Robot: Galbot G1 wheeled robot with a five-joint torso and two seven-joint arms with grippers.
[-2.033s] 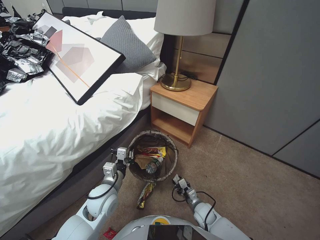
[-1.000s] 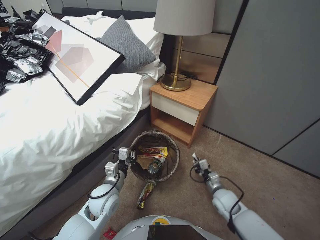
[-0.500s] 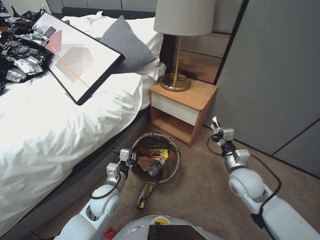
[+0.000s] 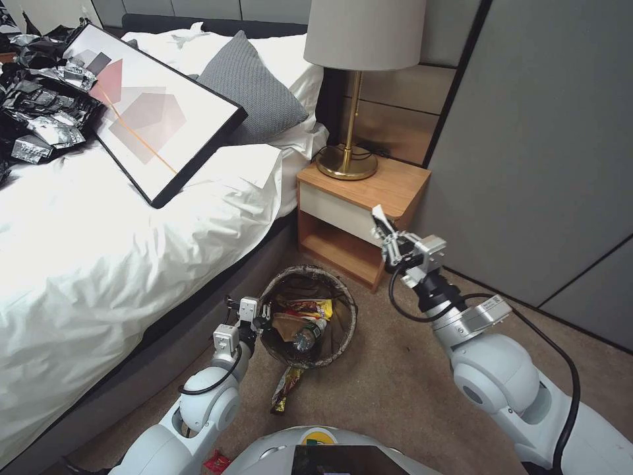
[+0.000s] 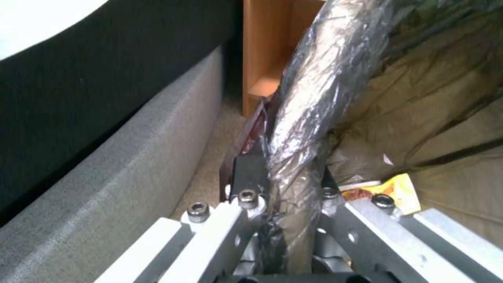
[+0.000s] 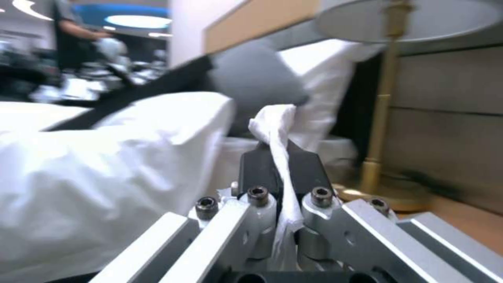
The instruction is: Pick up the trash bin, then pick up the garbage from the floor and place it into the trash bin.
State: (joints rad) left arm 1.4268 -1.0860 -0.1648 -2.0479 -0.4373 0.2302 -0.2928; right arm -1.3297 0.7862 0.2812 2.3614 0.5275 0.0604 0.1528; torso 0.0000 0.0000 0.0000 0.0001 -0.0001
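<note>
On the carpet (image 4: pixel 409 369) beside the bed (image 4: pixel 99 264), our left gripper (image 4: pixel 258 311) clamps the trash bin (image 4: pixel 310 316) rim while our right gripper (image 4: pixel 389 245), risen from the floor, pinches a white tissue (image 6: pixel 275 129) ready for binning.

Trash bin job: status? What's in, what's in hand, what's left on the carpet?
Done: left gripper is shut on the trash bin rim; yellow wrapper, brown paper bag and bottle are inside.
In hand: right gripper pinches a white tissue, raised by the nightstand, not yet over the bin.
Left: a snack packet and a red packet on the floor.
</note>
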